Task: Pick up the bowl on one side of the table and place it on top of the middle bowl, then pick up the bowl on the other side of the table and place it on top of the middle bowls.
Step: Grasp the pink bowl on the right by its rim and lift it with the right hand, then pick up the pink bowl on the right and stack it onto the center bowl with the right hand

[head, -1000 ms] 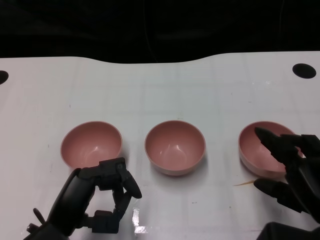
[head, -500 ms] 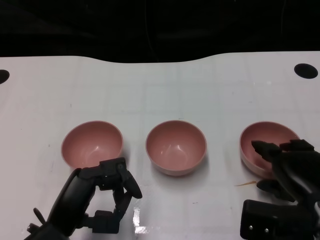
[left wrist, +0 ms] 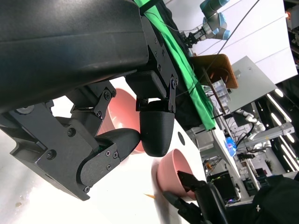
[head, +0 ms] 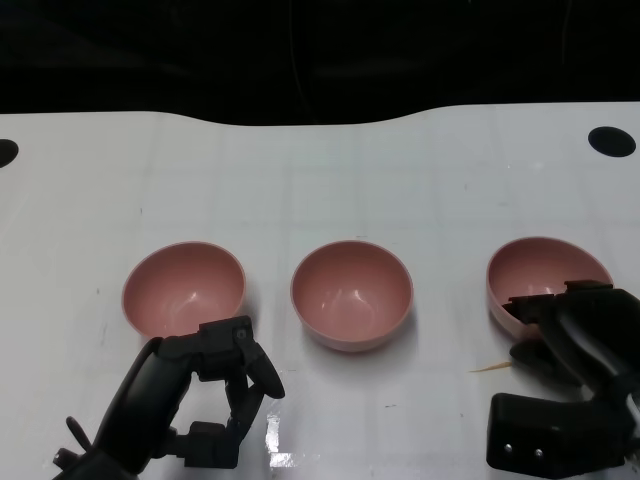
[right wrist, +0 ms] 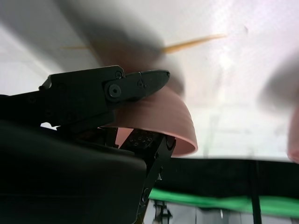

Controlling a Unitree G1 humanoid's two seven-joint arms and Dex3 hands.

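Three pink bowls stand in a row on the white table point(head: 320, 180): the left bowl point(head: 183, 287), the middle bowl point(head: 351, 292) and the right bowl point(head: 545, 272). My right hand point(head: 575, 335) is closing on the near rim of the right bowl, which looks slightly tilted. The right wrist view shows that rim point(right wrist: 161, 119) between a finger outside and one inside. My left hand point(head: 215, 385) hangs just in front of the left bowl, fingers curled in and holding nothing. The left wrist view also shows the right bowl point(left wrist: 169, 173) with the right hand point(left wrist: 201, 203) at it.
A thin wooden splinter point(head: 490, 367) lies on the table by the right bowl. Black round holes sit at the far right point(head: 608, 141) and far left point(head: 5, 153) of the table. Beyond the far edge all is dark.
My right hand has turned and come down, closing on the right bowl's near rim; the bowl has shifted slightly right and tipped. The left hand and the other bowls have not moved.
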